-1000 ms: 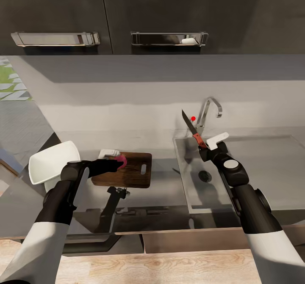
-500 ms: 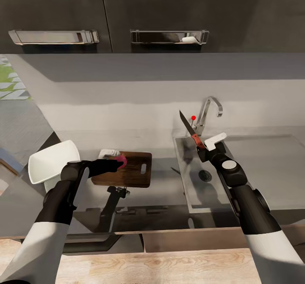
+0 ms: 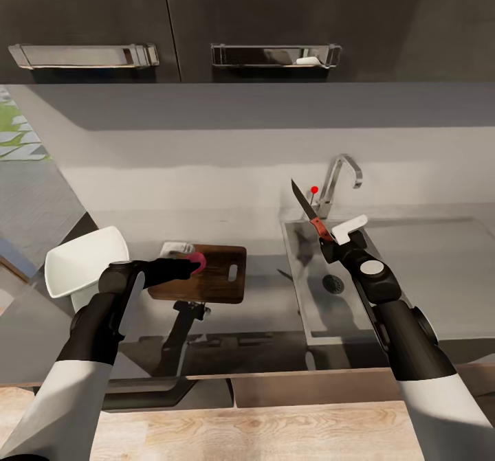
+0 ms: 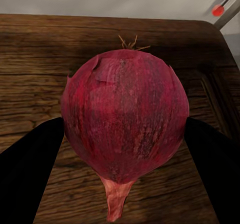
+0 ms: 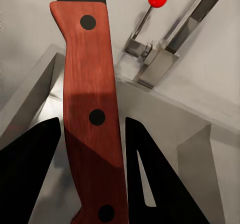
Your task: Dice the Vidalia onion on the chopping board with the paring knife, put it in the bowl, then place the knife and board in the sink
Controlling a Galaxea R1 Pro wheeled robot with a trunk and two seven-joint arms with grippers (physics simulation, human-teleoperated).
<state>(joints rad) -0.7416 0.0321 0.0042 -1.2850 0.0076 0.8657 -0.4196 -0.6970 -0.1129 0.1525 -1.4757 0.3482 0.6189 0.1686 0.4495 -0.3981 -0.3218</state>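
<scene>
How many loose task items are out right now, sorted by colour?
Red: 2, the Vidalia onion and the red-handled paring knife
Brown: 1, the chopping board
White: 1, the bowl
Total: 4

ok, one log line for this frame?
left gripper: shut on Vidalia onion, over chopping board | right gripper: shut on paring knife, raised over sink | onion uncut | bowl empty

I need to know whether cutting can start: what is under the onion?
The chopping board lies under the Vidalia onion, which the left hand grips. Whether the onion touches the board is hidden by its own bulk.
</scene>
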